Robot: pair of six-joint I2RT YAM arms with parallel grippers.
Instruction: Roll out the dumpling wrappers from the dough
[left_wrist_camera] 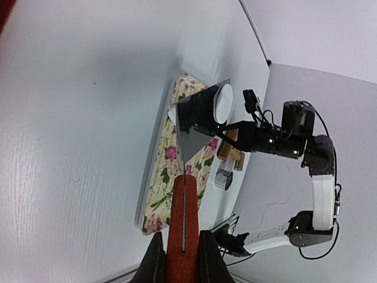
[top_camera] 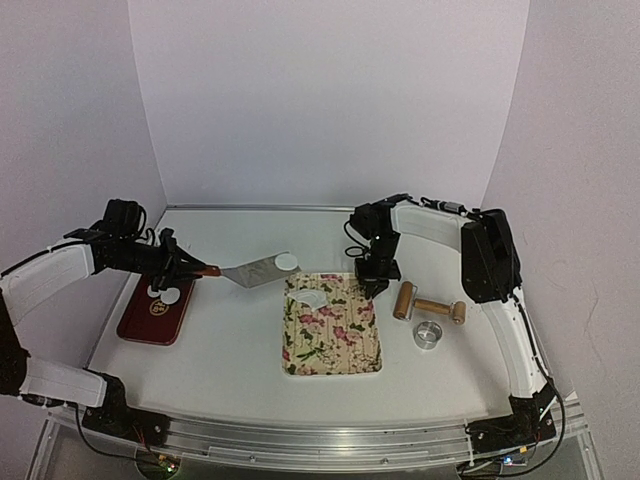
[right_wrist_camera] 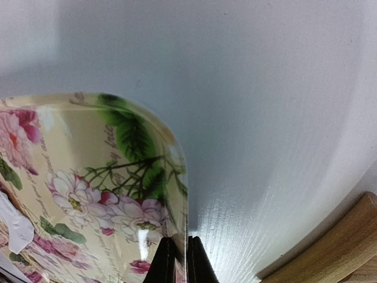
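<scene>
Top view, left claw: it is shut tight on the red handle of the spatula.
Top view, wrapper on the spatula: it sits on the far tip of the blade, off to the right of your left claw.
Top view, long line: the spatula runs left to right, from the claw toward the flower tray.
Top view, red tray: it lies just under the left claw, with two wrappers on it. I think the new one goes there too, so you need to bring the blade tip back to the left.
Top view, nearer arm: the left one. The right arm is well apart from the red tray.
Top view, right claw: it is shut on the top right rim of the flower tray.
Top view, in the way: nothing that I can see. The rolling pin and ring cutter lie off to the right.
Left wrist view, left claw: both fingers squeeze the spatula handle.
Left wrist view, wrapper on the spatula: it is flat on the blade tip, straight ahead of the claw, above the flower tray.
Right wrist view, right claw: it is pinched shut on the thin rim of the flower tray.
Right wrist view, nearby: the rolling pin is just beside it. A bit of white dough shows on the tray.
</scene>
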